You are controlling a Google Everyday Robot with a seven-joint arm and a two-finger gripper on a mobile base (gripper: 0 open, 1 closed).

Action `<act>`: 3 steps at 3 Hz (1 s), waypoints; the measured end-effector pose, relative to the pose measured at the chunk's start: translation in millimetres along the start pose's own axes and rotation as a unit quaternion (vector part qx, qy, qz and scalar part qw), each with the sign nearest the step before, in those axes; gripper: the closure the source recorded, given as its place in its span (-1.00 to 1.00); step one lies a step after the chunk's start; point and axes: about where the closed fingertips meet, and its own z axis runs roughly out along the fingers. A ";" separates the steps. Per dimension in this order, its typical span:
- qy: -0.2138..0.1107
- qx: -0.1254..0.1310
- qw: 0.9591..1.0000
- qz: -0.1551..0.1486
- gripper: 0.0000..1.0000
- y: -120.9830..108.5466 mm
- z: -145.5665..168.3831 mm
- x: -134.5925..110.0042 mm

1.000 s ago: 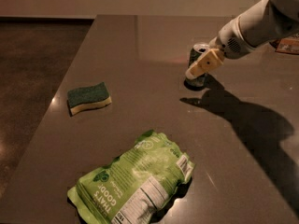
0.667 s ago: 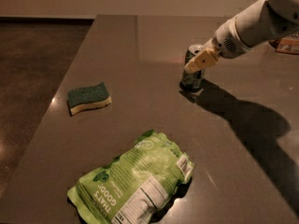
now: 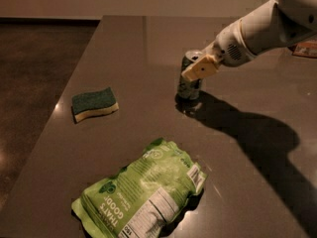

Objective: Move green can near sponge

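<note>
The can [image 3: 188,85] stands upright toward the middle of the dark table [image 3: 143,53], in the grasp of my gripper [image 3: 197,69], which reaches in from the right and is clamped on the can's upper part, a pale finger [image 3: 200,68] lying across its front just under the silver top. I cannot tell whether the can's base touches the table or hangs just above it. To the left, bare tabletop lies between the can and the sponge [image 3: 94,103], which sits well apart from it, green side up, near the table's left edge where the top drops to the dark floor [image 3: 34,73]. Nearer the camera, the bag [image 3: 143,190] lies flat, clear of the line between can and sponge, its lower end cut off by the bottom of the view. The arm [image 3: 257,31] casts a broad shadow over the table's right side, and a reddish item [image 3: 306,48] shows at the far right. Against a second ago, the can and gripper have shifted left together, toward the sponge; sponge and bag lie as they did. The count: one can, one sponge, one bag, one gripper.
</note>
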 end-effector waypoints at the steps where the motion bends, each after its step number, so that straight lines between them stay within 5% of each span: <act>1: -0.025 -0.070 0.996 -0.045 1.00 68.1 26.7 -35.1; 3: -0.030 -0.100 0.990 -0.093 1.00 102.0 53.3 -66.5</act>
